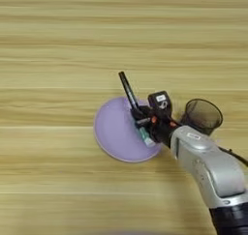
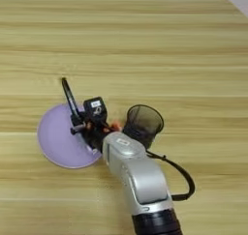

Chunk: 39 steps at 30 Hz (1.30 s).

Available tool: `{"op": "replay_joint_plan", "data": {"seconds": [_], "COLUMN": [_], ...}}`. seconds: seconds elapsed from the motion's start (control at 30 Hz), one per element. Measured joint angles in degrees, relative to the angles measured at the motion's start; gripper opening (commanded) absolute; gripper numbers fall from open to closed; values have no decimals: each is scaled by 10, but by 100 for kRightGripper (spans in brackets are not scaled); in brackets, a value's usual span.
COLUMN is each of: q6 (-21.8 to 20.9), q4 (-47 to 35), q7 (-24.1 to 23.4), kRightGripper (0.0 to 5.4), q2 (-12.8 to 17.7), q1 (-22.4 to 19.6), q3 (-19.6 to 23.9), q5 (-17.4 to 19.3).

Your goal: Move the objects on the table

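The right gripper (image 1: pixel 139 115) has its jaws closed on the black marker pen (image 1: pixel 128 89) over the purple plate (image 1: pixel 114 130). The glue stick (image 1: pixel 146 137) lies on the plate's edge, on the desk (image 1: pixel 58 60).

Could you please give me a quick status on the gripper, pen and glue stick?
Right gripper shut on black marker pen over purple plate. Glue stick on plate. Dark cup alongside.

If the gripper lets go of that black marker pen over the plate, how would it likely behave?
The marker pen looks slim, stiff and round, so it would probably roll. It stands tilted in the right gripper, so it would likely topple first. The purple plate looks shallow; its rim may not stop it.
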<state>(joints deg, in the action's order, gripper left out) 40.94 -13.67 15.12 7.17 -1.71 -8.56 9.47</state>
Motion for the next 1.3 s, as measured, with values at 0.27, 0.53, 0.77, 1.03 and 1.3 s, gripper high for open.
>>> {"op": "replay_joint_plan", "data": {"seconds": [0.27,0.53,0.77,1.03,1.3], "q6": [-29,-55,-65,-66,-66], "q4": [95,156,191,225,249], "q7": [1,8,16,18,19], "kRightGripper": [103,103,103,103,103], "q2": [-11,-14,-24,-27,-28], "q1": [-5,-18,-21,-35,-42], "q3": [-3,-10,-14,-8,-8], "q5": [-11,-15,-15,-14,-14]}}
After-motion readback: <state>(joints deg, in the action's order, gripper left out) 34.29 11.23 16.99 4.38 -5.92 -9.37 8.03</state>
